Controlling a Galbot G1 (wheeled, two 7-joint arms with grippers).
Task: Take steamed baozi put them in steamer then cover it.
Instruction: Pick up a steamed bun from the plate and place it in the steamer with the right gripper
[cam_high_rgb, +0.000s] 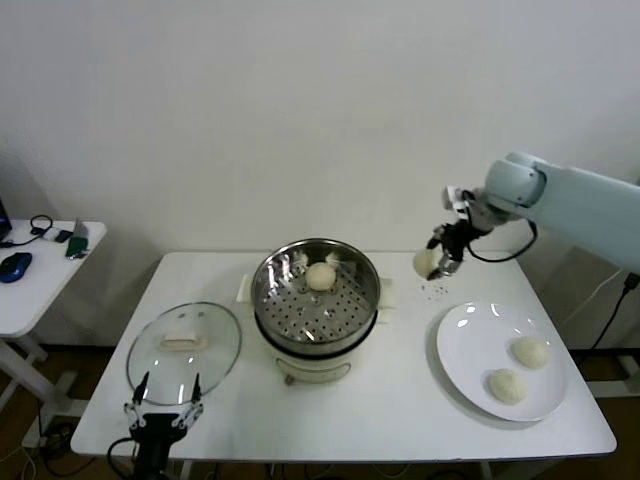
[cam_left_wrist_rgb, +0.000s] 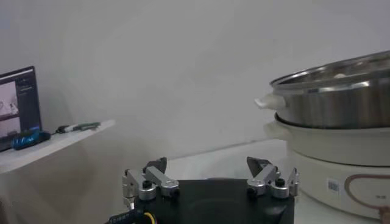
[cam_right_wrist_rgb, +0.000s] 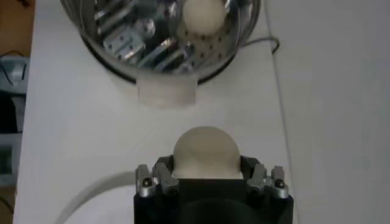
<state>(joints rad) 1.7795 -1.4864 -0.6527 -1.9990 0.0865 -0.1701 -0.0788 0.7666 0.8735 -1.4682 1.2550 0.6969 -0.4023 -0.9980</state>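
Note:
The steel steamer (cam_high_rgb: 316, 300) stands in its cream pot at the table's middle, with one baozi (cam_high_rgb: 320, 276) lying on its perforated floor. My right gripper (cam_high_rgb: 438, 260) hangs in the air to the steamer's right, above the table, shut on another baozi (cam_right_wrist_rgb: 206, 152). The steamer rim (cam_right_wrist_rgb: 177, 58) and the bun inside (cam_right_wrist_rgb: 206, 14) show beyond it in the right wrist view. Two more baozi (cam_high_rgb: 530, 351) (cam_high_rgb: 506, 385) rest on the white plate (cam_high_rgb: 470, 345). The glass cover (cam_high_rgb: 184, 352) lies flat at the left. My left gripper (cam_high_rgb: 165, 400) is parked open at the table's front left edge.
A small side table (cam_high_rgb: 40, 270) with a mouse and cables stands at far left. The pot's cream side handle (cam_right_wrist_rgb: 166, 92) juts toward my right gripper. In the left wrist view the pot (cam_left_wrist_rgb: 341, 128) rises close on one side of the left gripper (cam_left_wrist_rgb: 210, 173).

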